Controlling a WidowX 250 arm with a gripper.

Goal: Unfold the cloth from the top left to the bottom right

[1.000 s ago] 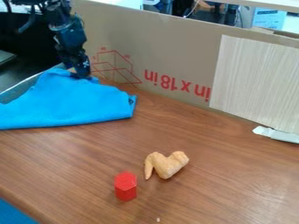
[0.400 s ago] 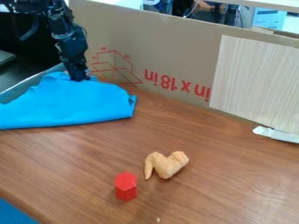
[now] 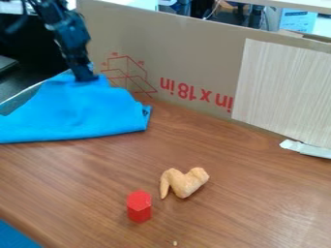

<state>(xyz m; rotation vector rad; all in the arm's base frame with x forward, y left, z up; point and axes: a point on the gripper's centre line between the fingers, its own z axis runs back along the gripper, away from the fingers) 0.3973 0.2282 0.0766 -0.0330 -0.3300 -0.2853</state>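
So the tool [image 3: 84,77] is right down at the top of the blue cloth [image 3: 77,114], can't tell if it's open or gripping. Cloth's mostly below it on the bench [image 3: 259,203]. Cardboard wall [image 3: 188,53] stands just beside the tool. Well apart from it: a toy chicken wing [image 3: 185,183] and a red block [image 3: 139,207].

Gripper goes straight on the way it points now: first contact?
Looks like the blue cloth: the gripper points down at its upper part, with its tip right at the fabric. Whether they already touch is hard to tell from this one angle.
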